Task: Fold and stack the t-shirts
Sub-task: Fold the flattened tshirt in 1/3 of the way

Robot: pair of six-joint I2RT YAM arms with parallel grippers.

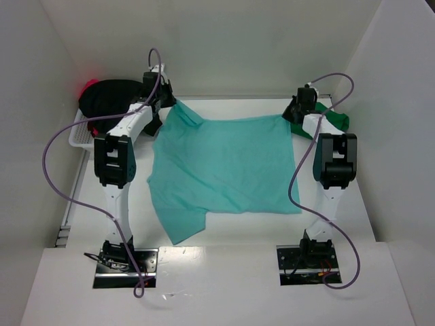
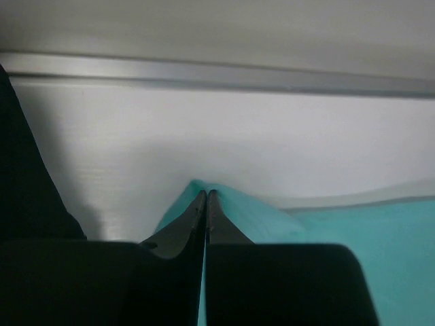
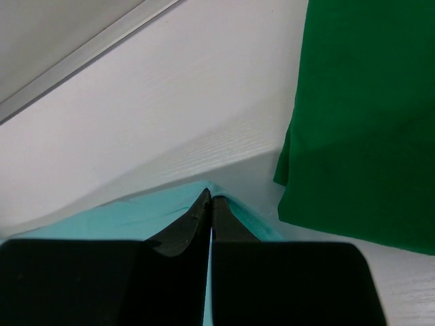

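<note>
Now: find light teal t-shirt (image 1: 224, 166) spread mostly flat across middle of tabletop (image 1: 360, 204), one sleeve trailing toward near edge. See left gripper (image 2: 206, 193) pinched tight on shirt's far-left corner, jaws closed with teal cloth between the tips. See right gripper (image 3: 209, 197) likewise clamped on far-right corner, no gap between fingers. Note dark green t-shirt (image 3: 360, 122) lying just beside right gripper at far-right corner of tabletop. Note black t-shirt (image 1: 112, 95) heaped in white basket (image 1: 80, 136) at far-left corner, red-pink t-shirt (image 1: 88, 87) peeking out behind it.
</note>
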